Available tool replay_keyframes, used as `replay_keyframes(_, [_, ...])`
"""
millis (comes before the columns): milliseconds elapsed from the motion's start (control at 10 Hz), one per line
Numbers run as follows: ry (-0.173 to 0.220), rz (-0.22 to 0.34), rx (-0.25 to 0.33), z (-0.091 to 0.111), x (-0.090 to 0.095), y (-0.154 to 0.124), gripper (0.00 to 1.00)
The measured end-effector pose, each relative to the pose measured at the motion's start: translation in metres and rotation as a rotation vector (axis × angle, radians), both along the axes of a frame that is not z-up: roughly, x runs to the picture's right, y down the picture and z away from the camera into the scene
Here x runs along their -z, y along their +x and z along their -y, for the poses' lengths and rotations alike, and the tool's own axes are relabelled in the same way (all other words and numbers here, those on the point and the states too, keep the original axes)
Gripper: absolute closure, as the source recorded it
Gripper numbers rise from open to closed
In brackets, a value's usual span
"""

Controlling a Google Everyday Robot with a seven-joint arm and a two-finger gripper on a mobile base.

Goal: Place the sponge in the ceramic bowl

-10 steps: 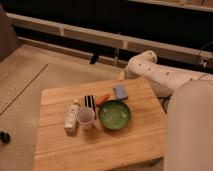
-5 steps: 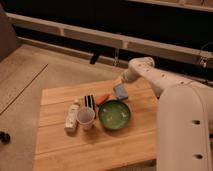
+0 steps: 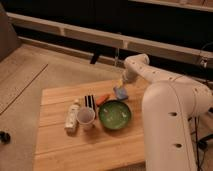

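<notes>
My hand (image 3: 120, 83) hangs right over the sponge (image 3: 120, 93), which lies on the worktop (image 3: 60, 145) just behind the far rim of the ceramic bowl (image 3: 108, 116). The hand's tip merges with the sponge, so I cannot tell whether it is wide, narrow or gripping.

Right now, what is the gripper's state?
Gripper: down at the sponge, just beyond the ceramic bowl; open, closed or holding cannot be told.

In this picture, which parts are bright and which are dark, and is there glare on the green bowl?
Camera view: the wooden table is warmly lit, the background behind dark; the ceramic bowl shows pale spots, glare or speckles, unclear; the gripper hangs over the sponge near the far edge.
</notes>
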State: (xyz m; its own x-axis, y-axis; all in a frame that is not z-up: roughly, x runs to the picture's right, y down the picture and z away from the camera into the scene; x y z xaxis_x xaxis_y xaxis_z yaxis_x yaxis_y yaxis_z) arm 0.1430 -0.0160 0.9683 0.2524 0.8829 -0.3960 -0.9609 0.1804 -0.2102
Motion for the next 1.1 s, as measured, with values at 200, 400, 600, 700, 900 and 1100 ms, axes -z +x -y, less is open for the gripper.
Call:
replay_keyframes(200, [0.008,0.004,-0.007,0.003,0.002,0.0,0.35])
replay_keyframes(400, [0.009,0.028,0.018,0.005,0.004,-0.014,0.35])
replay_keyframes(600, [-0.009,0.058,0.05,-0.001,0.005,-0.034,0.35])
replay_keyframes(700, [-0.031,0.067,0.068,-0.009,0.004,-0.042,0.35])
replay_keyframes(900, [-0.065,0.058,0.103,-0.02,0.0,-0.048,0.35])
replay_keyframes(1100, [-0.089,0.038,0.127,-0.026,-0.006,-0.047,0.35])
